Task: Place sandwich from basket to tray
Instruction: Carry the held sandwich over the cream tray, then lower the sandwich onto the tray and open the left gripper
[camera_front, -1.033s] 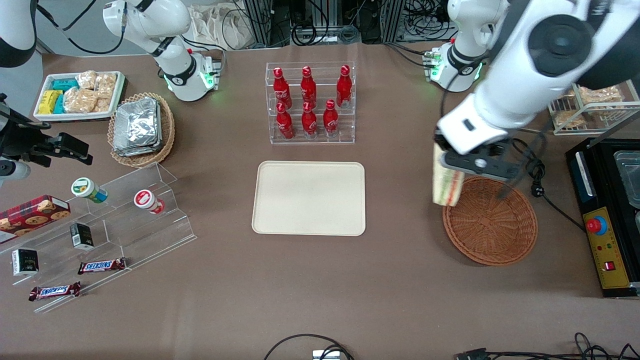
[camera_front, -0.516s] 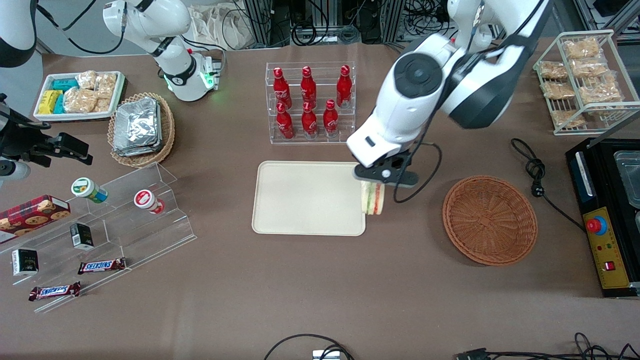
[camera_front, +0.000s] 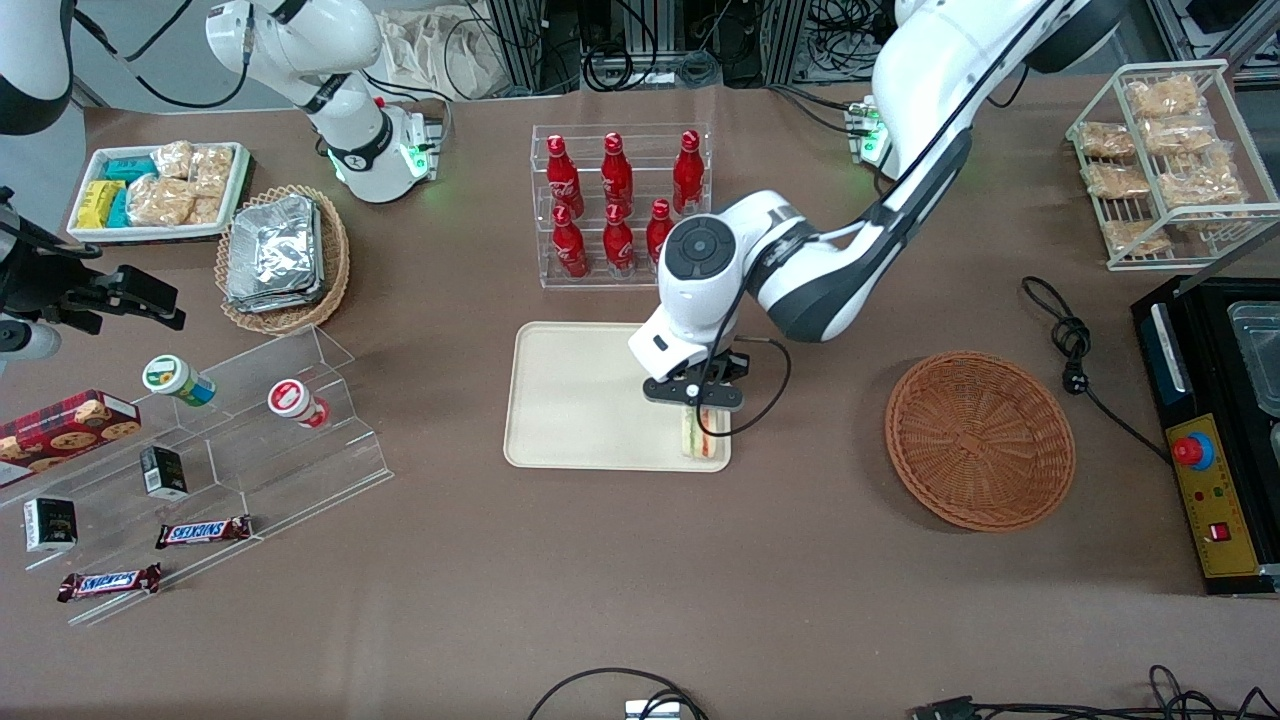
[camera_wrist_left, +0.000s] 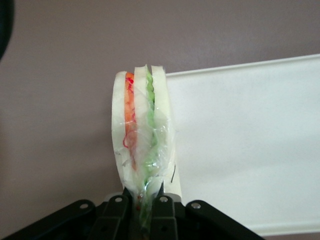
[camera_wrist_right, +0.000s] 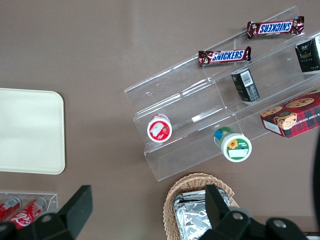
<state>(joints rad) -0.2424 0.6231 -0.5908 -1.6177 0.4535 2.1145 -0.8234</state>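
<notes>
While my tool (camera_front: 698, 400) clamps the sandwich (camera_front: 703, 433), it hangs over the tray (camera_front: 590, 400) corner nearest the basket (camera_front: 980, 440).

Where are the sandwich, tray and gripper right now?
sandwich (camera_wrist_left: 145, 135), left wrist view, striped cut edge.
tray (camera_front: 580, 400), front view, bare floor.
gripper (camera_front: 697, 404), front view, between fingertips, shut on the sandwich above the tray.

Room around your black two-finger gripper (camera_front: 700, 412)

Most of the cream-beige rectangular plastic tray (camera_front: 590, 400) lies bare beside it; the clear rack of red bottles (camera_front: 620, 205) stands farther from the camera.
</notes>
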